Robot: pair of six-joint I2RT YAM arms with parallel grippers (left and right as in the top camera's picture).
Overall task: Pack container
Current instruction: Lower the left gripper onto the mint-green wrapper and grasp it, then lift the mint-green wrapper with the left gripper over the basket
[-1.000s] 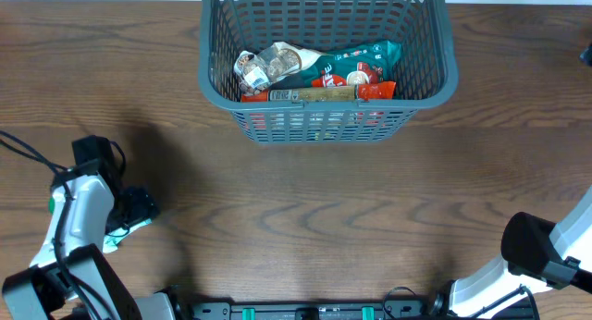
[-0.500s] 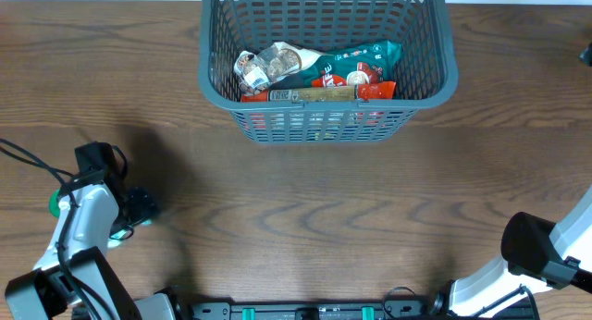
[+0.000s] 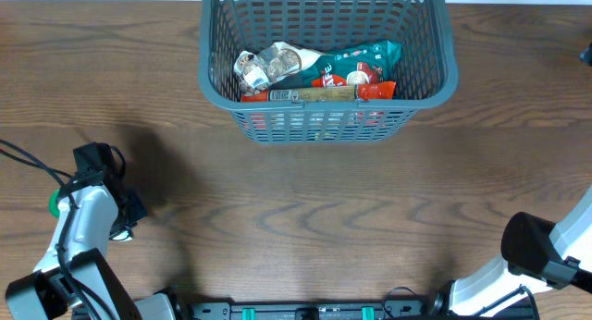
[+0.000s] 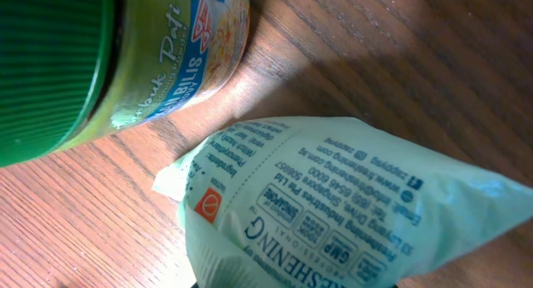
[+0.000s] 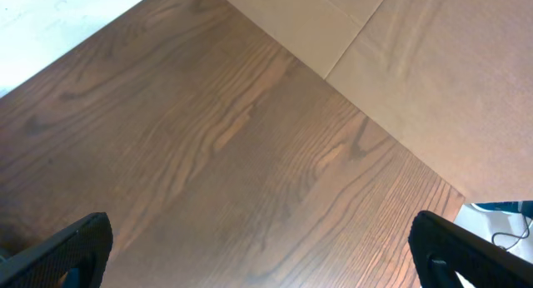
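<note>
Grey slotted plastic formed the container (image 3: 328, 126), a large basket that stood well apart from the left pincer (image 3: 128, 214), far ahead of it and off to its right across the brown wooden table (image 3: 324, 209). Inside it lay several packets pressed against its near wall: a clear silvery one (image 3: 266, 66), a teal one (image 3: 363, 55) and a red one (image 3: 359, 82).

The left pincer was closed at the table's near left corner, low over the wood. In the left wrist view a pale green packet (image 4: 333, 205) with dark printed text filled the space directly in front of it and ran off the bottom edge towards the jaws. The pincer was closed on that packet, though its fingers were hidden. Just beyond the packet and to the left lay a jar (image 4: 179, 67) with a yellow-green label and a ribbed green lid (image 4: 50, 63). The jar sat just beside the packet's top corner; whether the two touched could not be told.

The right pincer (image 5: 271, 255) hung over the table's far right end, well apart from the basket. Its dark fingers (image 5: 71, 250) stood wide apart at the two lower corners of the right wrist view, with only bare wood between them.
</note>
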